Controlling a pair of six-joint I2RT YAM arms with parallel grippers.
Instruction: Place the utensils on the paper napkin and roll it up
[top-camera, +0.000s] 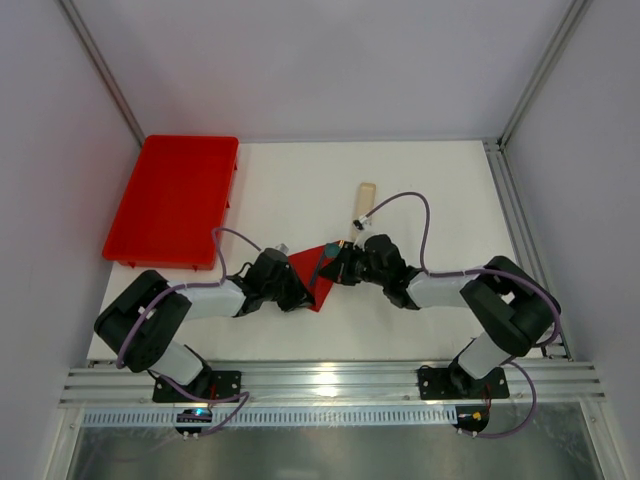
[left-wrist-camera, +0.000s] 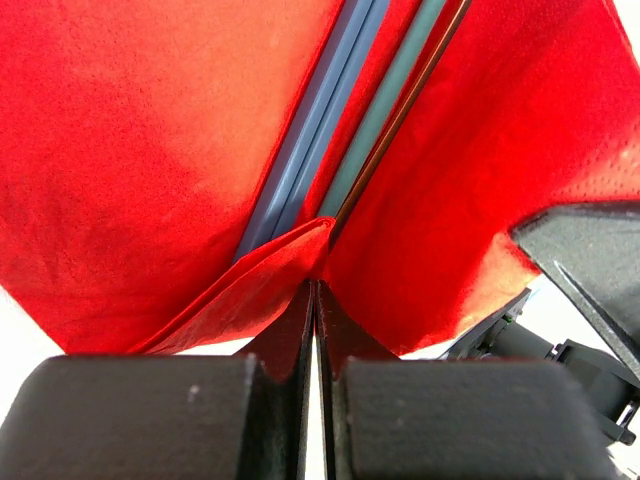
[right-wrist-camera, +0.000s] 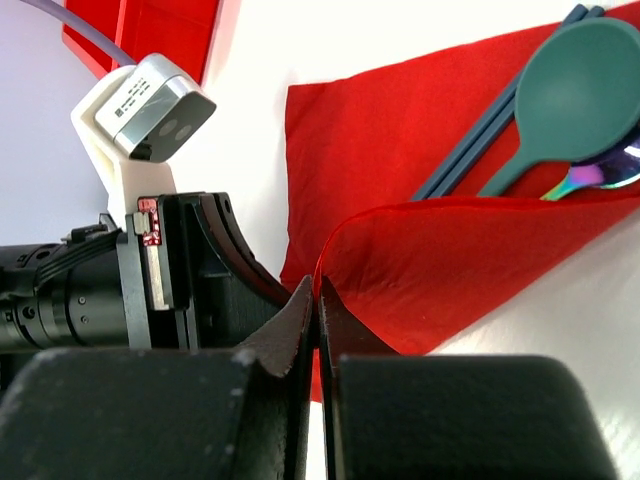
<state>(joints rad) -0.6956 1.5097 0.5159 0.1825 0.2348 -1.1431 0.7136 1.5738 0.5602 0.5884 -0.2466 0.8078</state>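
Observation:
The red paper napkin (top-camera: 312, 272) lies on the table between both grippers, one edge lifted and folded over. The teal utensils rest on it: a spoon (right-wrist-camera: 575, 92) and thin chopsticks (right-wrist-camera: 478, 150), with a shiny metallic tip (right-wrist-camera: 605, 175) beside the spoon. From the left wrist they show as slim teal sticks (left-wrist-camera: 315, 125) inside the fold. My left gripper (left-wrist-camera: 315, 285) is shut on a pinched ridge of the napkin (left-wrist-camera: 150, 150). My right gripper (right-wrist-camera: 318, 288) is shut on the curled-up edge of the napkin (right-wrist-camera: 470, 260). In the top view the left gripper (top-camera: 297, 290) and right gripper (top-camera: 336, 268) nearly meet.
A big red plastic tray (top-camera: 175, 198) stands at the back left. A pale beige strip (top-camera: 363, 205) lies just beyond the napkin. The left arm's wrist camera (right-wrist-camera: 150, 108) sits very close to my right fingers.

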